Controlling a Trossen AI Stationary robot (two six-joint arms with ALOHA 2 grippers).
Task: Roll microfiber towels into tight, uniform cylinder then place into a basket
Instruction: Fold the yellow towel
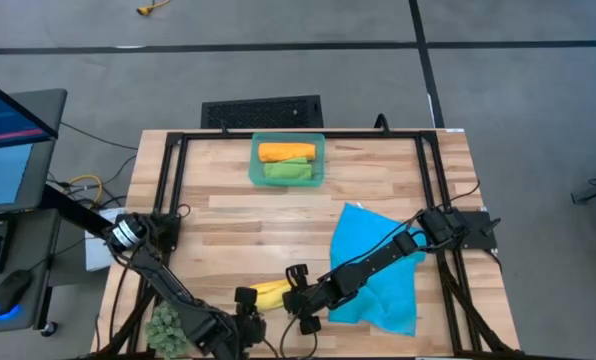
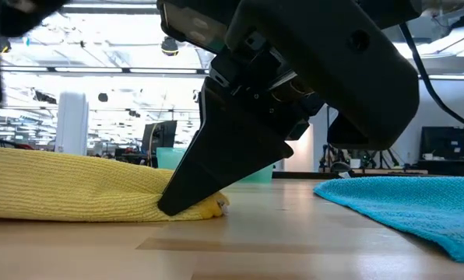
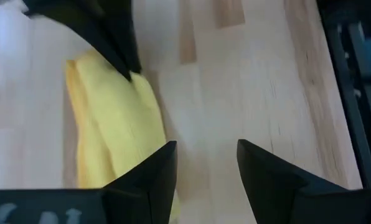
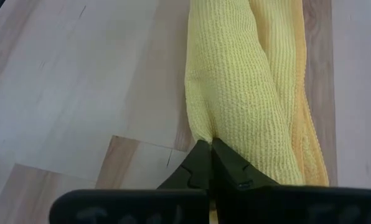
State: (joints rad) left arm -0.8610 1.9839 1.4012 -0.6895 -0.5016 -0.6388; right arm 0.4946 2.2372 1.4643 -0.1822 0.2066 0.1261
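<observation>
**Right gripper pinches the rolled yellow towel at the near edge of the worktop**

The yellow towel (image 4: 248,93) lies rolled into a loose, long bundle near the front edge of the wooden worktop (image 1: 238,220), between the two arms. The right gripper (image 4: 210,149) has its two dark fingers pressed together at one end of the roll, with the tips against the cloth and the wood; in the low view the same end of the yellow towel (image 2: 76,187) sits under the tip of that gripper (image 2: 174,206). Whether a fold of cloth is actually caught between the fingers cannot be told.

The left gripper (image 3: 204,162) stands at the other end of the roll with its fingers apart, one finger over the edge of the yellow cloth and the other over bare wood; nothing sits between them.

Just beside the right arm, the blue towel (image 1: 378,265) lies spread flat and somewhat rumpled on the worktop, partly under that arm.

At the far edge of the worktop, well apart from the grippers, stands the basket (image 1: 321,160). Inside it lie two rolled towels side by side: the orange towel (image 1: 286,152) on the far side and the green towel (image 1: 286,172) on the near side.

A spiky green plant ball (image 1: 163,325) rests at the front left corner, next to the left arm.
</observation>
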